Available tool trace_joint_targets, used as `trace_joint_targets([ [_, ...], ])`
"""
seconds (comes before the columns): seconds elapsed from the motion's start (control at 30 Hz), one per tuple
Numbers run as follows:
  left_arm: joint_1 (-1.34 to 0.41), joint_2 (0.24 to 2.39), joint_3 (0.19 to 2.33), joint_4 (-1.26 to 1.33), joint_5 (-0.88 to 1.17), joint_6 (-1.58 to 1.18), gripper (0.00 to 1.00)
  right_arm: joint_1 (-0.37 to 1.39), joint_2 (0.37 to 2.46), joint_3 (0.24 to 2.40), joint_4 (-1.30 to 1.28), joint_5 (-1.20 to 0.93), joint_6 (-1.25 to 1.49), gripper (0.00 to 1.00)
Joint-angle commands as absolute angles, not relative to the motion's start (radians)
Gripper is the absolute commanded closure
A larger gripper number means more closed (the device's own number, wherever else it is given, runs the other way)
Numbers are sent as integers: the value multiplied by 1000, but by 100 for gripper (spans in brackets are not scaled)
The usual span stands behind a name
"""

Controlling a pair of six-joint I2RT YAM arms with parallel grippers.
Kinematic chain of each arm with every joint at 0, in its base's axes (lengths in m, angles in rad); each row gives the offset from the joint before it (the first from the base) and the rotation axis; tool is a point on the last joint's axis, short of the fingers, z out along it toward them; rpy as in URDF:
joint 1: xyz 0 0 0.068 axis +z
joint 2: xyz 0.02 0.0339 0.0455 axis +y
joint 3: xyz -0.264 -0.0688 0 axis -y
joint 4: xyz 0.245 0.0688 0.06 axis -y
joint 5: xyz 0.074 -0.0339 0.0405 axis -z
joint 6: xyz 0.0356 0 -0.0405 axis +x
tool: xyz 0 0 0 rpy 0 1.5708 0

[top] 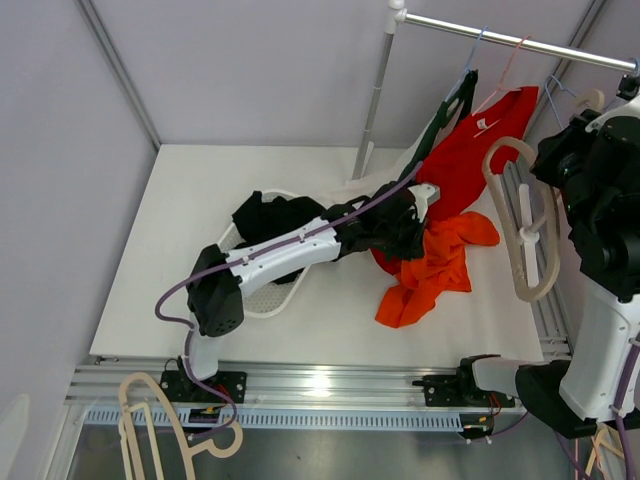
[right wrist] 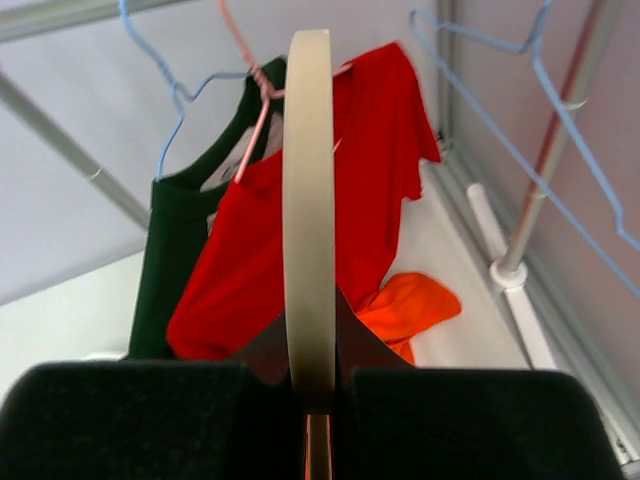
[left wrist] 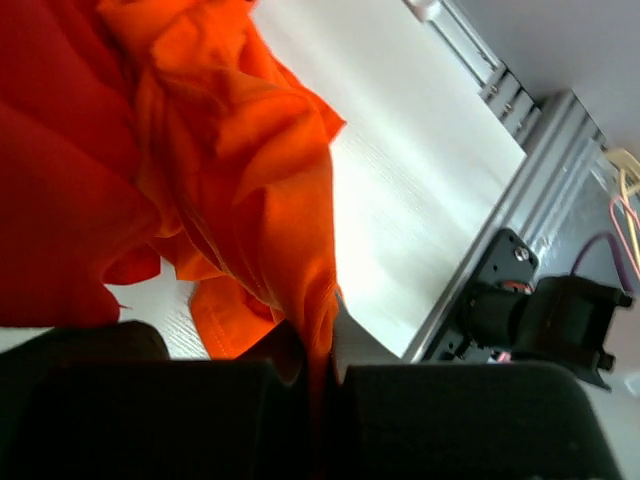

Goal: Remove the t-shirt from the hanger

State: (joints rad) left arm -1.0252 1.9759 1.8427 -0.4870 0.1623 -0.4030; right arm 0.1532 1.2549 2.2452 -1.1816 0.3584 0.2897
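The orange t-shirt point(top: 435, 265) lies crumpled on the white table, off any hanger. My left gripper point(top: 418, 228) is shut on a fold of it; in the left wrist view the cloth point(left wrist: 240, 170) runs down between the closed pads of the gripper point(left wrist: 320, 360). To the right, above the table's edge, my right gripper point(top: 560, 205) holds up the bare cream hanger point(top: 525, 225). In the right wrist view the hanger point(right wrist: 308, 200) stands edge-on, pinched in the gripper point(right wrist: 312, 390), with the orange t-shirt point(right wrist: 405, 305) on the table beyond it.
A red shirt point(top: 480, 140) on a pink hanger and a dark green shirt point(top: 450, 110) on a blue one hang from the rail point(top: 520, 40). Black clothes point(top: 270, 215) fill a white basket point(top: 265, 305). Another cream hanger point(top: 150, 420) lies below the near rail. An empty blue hanger point(right wrist: 560, 90) hangs at right.
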Motion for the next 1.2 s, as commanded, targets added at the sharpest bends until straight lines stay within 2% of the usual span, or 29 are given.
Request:
trace_joint_targets([
  [0.0,-1045,1816,1861,-434,235,-348,99,150,1278,2253,-1054,497,233,100],
  [0.17,-1040,1740,2012,-535,290,-264,99,150,1292,2224,-967,509,196,100],
  [0.37,-977,1672,2170,-563,308,-226,99,146,1281,2056,-695,552,75,100],
  [0.53,-781,1608,2275,-459,339,-290,99,144,1313,2003,-500,554,5,100],
  [0.73,-549,1557,2273,-240,284,-383,99,132,1380,2017,-361,543,-75,100],
  [0.97,-374,1588,2315,-107,219,-408,100,84,1459,2029,-288,540,-117,100],
  [1.17,-233,1701,2468,-107,199,-437,99,26,1506,1982,-210,520,-133,100],
])
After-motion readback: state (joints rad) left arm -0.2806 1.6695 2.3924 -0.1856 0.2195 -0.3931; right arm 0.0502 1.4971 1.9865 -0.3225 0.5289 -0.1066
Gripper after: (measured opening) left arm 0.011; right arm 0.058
